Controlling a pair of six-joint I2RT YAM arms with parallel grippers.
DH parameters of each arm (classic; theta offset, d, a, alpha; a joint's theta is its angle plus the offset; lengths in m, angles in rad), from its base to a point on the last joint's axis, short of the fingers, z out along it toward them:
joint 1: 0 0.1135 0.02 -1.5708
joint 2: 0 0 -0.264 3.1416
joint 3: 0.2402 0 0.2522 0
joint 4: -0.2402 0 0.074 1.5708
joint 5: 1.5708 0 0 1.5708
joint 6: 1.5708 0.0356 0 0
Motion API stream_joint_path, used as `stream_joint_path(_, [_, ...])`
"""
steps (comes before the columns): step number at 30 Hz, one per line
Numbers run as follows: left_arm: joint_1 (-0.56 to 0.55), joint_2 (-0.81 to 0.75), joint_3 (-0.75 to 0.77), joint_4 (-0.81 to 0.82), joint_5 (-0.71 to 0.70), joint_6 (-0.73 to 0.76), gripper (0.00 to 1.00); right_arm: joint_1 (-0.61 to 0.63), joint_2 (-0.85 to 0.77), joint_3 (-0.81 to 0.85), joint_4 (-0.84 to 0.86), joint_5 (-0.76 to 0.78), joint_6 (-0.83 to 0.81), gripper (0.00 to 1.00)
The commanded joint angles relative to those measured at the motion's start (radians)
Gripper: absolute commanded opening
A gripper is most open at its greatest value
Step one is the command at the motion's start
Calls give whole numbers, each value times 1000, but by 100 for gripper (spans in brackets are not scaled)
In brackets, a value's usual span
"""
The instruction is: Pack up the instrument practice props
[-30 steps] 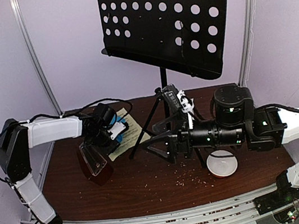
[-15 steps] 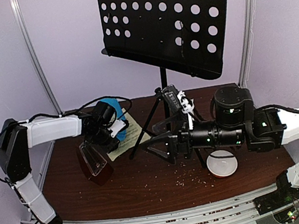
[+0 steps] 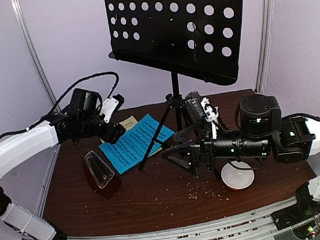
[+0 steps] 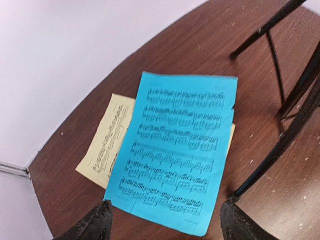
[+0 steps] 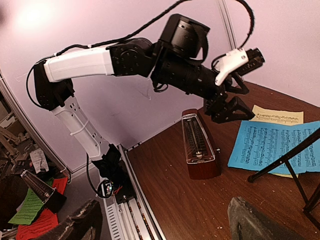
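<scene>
The bright blue music sheet [image 4: 180,150] lies flat on the table over the pale yellow sheet [image 4: 107,142]. My left gripper [image 4: 167,227] hovers open above the blue sheet's near edge, holding nothing; from above, the left gripper [image 3: 113,132] sits at the sheets' left side. The brown metronome [image 3: 100,175] with its clear cover stands upright near the left front. Behind it rises the black music stand [image 3: 178,22] on its tripod legs [image 3: 169,121]. My right gripper [image 3: 181,158] is open and empty by the tripod's front legs, facing the metronome [image 5: 197,145].
A small white bowl [image 3: 237,175] sits under the right arm's wrist. Brown crumbs [image 3: 196,194] are scattered over the front of the brown table [image 3: 156,209]. A tripod leg [image 4: 280,100] crosses right beside the sheets. Metal rails [image 3: 179,239] run along the near edge.
My left gripper has opened and let go of the blue sheet, which now lies flat over the yellow one. The left arm has lifted and drawn back to the left. The right arm shifted slightly right.
</scene>
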Motion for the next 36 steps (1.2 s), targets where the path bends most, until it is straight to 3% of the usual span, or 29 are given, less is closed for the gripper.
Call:
stream_joint_path(1, [-6, -108, -74, 152, 201, -70, 78, 7, -39, -59, -55, 70, 14, 89])
stream_joint_path(7, [-5, -169, -257, 492, 578, -239, 78, 7, -38, -181, -98, 155, 61, 90])
stream_joint_path(16, [-6, 11, -272, 753, 834, -359, 73, -58, -5, -257, -132, 302, 226, 91])
stream_joint_path(26, [-5, 246, -59, 743, 960, -315, 69, -172, -95, -317, -96, 287, 303, 91])
stream_joint_path(36, [-7, 380, 88, 680, 1003, -276, 46, -198, -119, -336, -65, 263, 313, 91])
